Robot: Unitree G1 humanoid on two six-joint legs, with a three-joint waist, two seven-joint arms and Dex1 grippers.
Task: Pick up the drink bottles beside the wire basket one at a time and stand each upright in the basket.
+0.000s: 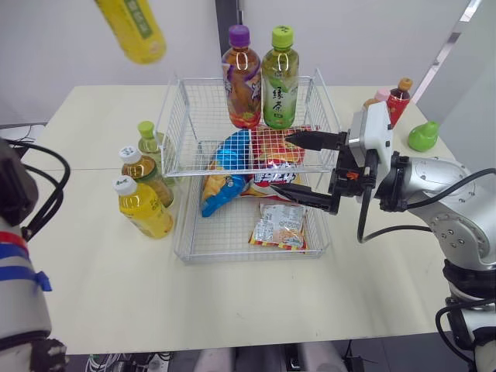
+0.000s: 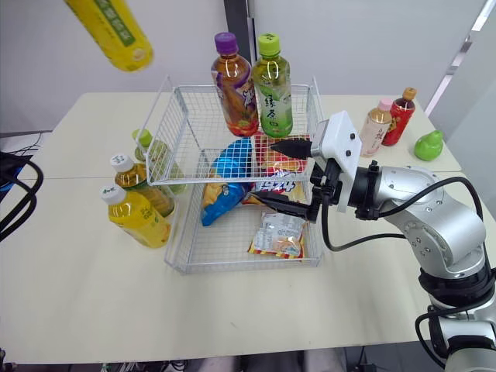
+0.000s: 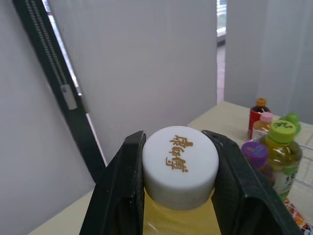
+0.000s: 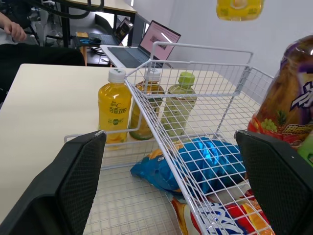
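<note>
My left gripper point(image 3: 176, 143) is shut on the white cap of a yellow drink bottle point(image 1: 132, 29), which hangs tilted high above the table's far left. The white wire basket point(image 1: 182, 167) holds a purple-capped bottle point(image 1: 241, 77) and a green-capped bottle point(image 1: 280, 79) upright at its back, with snack bags point(image 1: 279, 225) on its floor. Three more bottles stand just left of the basket: a green-capped one point(image 1: 149, 142), an amber one point(image 1: 144, 175) and a yellow one point(image 1: 142, 208). My right gripper point(image 1: 301, 167) is open over the basket's right side, with nothing between its fingers.
A pink-capped bottle point(image 2: 377, 125) and a red bottle point(image 2: 400, 115) stand at the table's far right, next to a green pear-shaped object point(image 1: 423, 136). The table's near half point(image 1: 232, 302) is bare. A laptop point(image 4: 154, 39) sits on a desk beyond.
</note>
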